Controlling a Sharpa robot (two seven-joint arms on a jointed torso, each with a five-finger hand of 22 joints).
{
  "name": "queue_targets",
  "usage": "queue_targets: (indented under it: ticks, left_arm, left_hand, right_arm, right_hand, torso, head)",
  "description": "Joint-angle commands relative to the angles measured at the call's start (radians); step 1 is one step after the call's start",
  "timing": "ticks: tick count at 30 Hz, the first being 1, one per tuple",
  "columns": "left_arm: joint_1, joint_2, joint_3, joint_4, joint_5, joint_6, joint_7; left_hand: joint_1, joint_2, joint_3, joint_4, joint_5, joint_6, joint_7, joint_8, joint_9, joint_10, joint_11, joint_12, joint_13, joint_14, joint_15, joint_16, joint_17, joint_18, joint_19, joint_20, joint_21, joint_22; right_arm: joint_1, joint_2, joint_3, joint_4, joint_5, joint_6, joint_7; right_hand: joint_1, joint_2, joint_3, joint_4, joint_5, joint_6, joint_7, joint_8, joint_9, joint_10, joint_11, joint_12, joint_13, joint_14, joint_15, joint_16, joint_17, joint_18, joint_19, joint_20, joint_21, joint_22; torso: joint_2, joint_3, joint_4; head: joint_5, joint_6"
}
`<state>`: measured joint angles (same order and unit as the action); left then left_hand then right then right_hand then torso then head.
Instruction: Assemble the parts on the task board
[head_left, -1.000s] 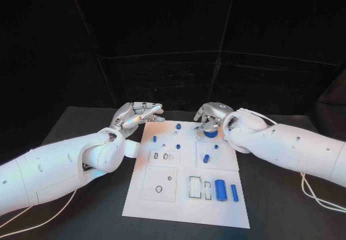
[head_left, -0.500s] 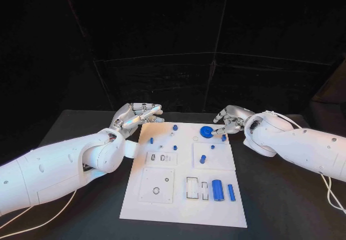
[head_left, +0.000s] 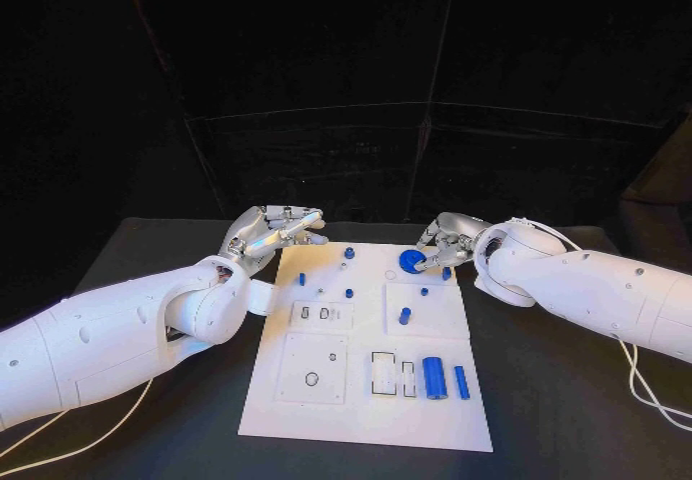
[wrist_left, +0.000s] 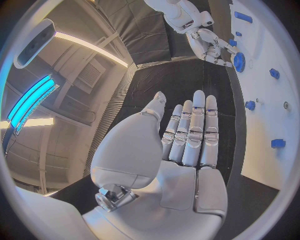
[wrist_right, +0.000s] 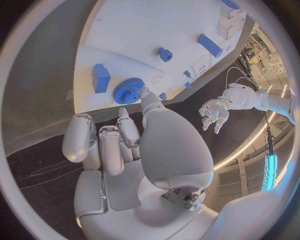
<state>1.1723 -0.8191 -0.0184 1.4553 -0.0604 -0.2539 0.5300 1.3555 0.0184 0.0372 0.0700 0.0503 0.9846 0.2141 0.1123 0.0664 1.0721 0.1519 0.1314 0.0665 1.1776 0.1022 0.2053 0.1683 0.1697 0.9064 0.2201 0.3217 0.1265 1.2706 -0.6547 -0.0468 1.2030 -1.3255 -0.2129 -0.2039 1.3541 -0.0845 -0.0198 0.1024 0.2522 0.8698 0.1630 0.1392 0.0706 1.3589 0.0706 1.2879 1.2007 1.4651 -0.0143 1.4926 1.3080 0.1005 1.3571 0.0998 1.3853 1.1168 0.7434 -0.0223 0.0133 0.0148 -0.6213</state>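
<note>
Right robot hand (head_left: 440, 243) at the far right corner of the task board (head_left: 346, 405), fingertip touching the rim of the blue gear (head_left: 411, 262), other fingers curled in; the right wrist view shows contact only, so it reads as a touch, not a grip. Compared with a second ago, this hand has lifted off the gear, which it then covered; half a second ago it stood farther out to the right, and it has now come back in beside the gear. The gear sits flat at the same spot throughout. Judgement: gear probably seated on its post, hand nudging or checking it. Left robot hand (head_left: 274, 229) hovers off the board's far left corner, unchanged across the second; in its own wrist view fingers lie straight and together, nothing held. Board recesses: two rectangular slots near the front outlined and apparently vacant, a large blue cylinder (head_left: 434, 378) and a thin blue bar (head_left: 462, 382) lying just beside them. Small blue pegs (head_left: 348, 253) stand in the far rows. An oval ring (head_left: 312, 379) lies on the left panel. Black desk (head_left: 562, 400) under all. Several parts apparently not yet placed.
</note>
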Motion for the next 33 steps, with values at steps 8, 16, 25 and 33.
queue_targets:
  ticks: [8,16,25,33]
  left_arm:
    - [0.001,0.003,0.000,-0.003,-0.004,0.015,0.001]
    - [0.001,0.005,0.000,-0.005,-0.004,0.017,0.000]
    - [0.001,0.006,0.000,-0.007,-0.004,0.018,-0.001]
    - [0.001,0.006,0.000,-0.007,-0.004,0.019,-0.002]
  left_hand:
    - [-0.009,0.002,-0.004,-0.001,0.000,0.006,0.003,-0.004,0.000,0.003,0.006,-0.004,-0.001,-0.001,0.003,-0.003,0.001,0.014,0.007,0.000,-0.007,-0.002]
    - [-0.009,0.002,-0.004,-0.001,0.000,0.006,0.003,-0.004,0.000,0.003,0.006,-0.004,-0.001,-0.001,0.003,-0.003,0.001,0.014,0.007,0.000,-0.007,-0.002]
    - [-0.009,0.002,-0.004,-0.001,0.000,0.006,0.003,-0.004,0.000,0.003,0.006,-0.004,-0.001,-0.001,0.003,-0.003,0.001,0.014,0.007,0.000,-0.007,-0.002]
    - [-0.009,0.002,-0.004,-0.001,0.000,0.006,0.003,-0.004,0.000,0.003,0.006,-0.004,-0.001,-0.001,0.003,-0.003,0.001,0.014,0.007,0.000,-0.007,-0.002]
  right_arm:
    - [0.002,0.022,0.000,-0.016,-0.065,0.031,-0.007]
    - [0.000,0.037,0.000,-0.033,-0.070,0.051,-0.014]
    - [-0.001,0.048,0.000,-0.046,-0.077,0.073,-0.022]
    - [-0.004,0.054,0.000,-0.047,-0.104,0.071,-0.038]
  right_hand:
    - [0.021,0.013,0.021,-0.012,-0.018,0.006,-0.003,0.017,0.002,0.030,0.001,0.047,0.058,0.069,0.008,0.012,0.059,-0.015,0.016,-0.001,0.016,0.021]
    - [0.031,0.022,0.032,-0.023,-0.022,0.011,-0.003,0.023,0.002,0.040,0.000,0.065,0.081,0.070,0.007,0.015,0.066,-0.016,0.019,-0.001,0.020,0.028]
    - [0.036,0.048,0.060,-0.036,-0.039,0.041,-0.008,0.041,0.004,0.049,-0.004,0.081,0.103,0.070,0.004,0.016,0.069,-0.017,0.021,-0.003,0.024,0.034]
    - [0.030,0.069,0.096,-0.047,-0.061,0.088,-0.019,0.058,0.005,0.060,-0.014,0.093,0.122,0.071,-0.003,0.018,0.073,-0.018,0.025,-0.009,0.029,0.043]
  torso:
    - [0.000,-0.0003,0.0003]
    - [0.000,0.0003,0.0011]
    - [0.000,0.0007,0.0003]
    - [0.000,0.0011,0.0001]
  head:
    - [0.000,-0.004]
    - [0.005,-0.007]
    - [0.005,-0.010]
    - [0.004,-0.012]
